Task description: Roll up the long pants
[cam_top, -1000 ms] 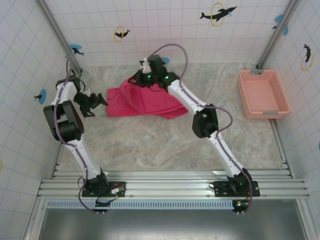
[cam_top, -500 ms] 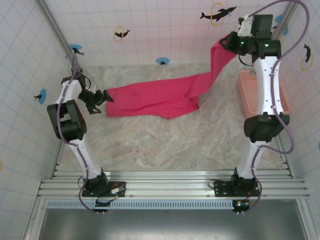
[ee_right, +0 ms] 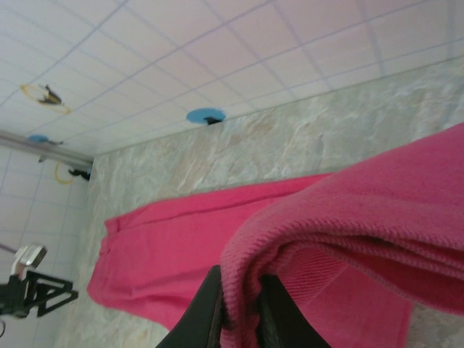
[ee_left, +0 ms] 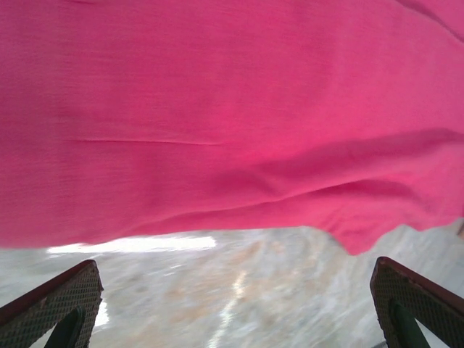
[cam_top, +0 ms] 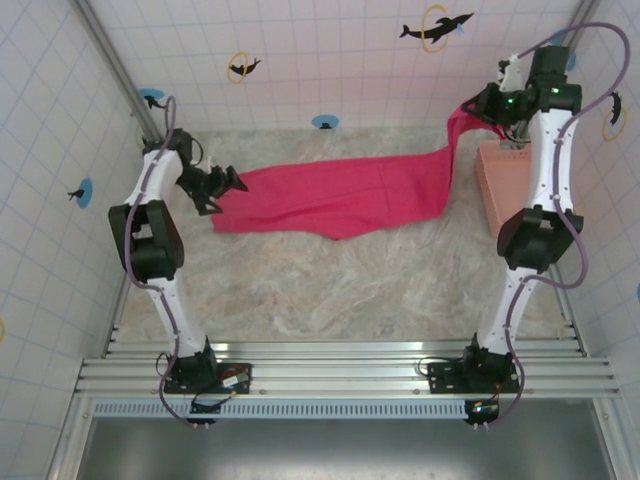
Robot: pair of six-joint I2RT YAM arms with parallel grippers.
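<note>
Now we're on the laying-out step with the bright pink-red soft cloth long pants [cam_top: 340, 195] — right gripper [cam_top: 476, 107] pinches one raised end, left gripper [ee_left: 232, 290] gapes wide, the other end just ahead of its fingers; next, we reckon, clamp there.

The long pants [cam_top: 340, 195] lie stretched out across the table [cam_top: 300, 280]. The right gripper [cam_top: 483, 108] holds one end up high, near the back wall and the pink basket [cam_top: 488, 190]. The left gripper [cam_top: 226, 184] is at the other end with its fingers apart.
</note>
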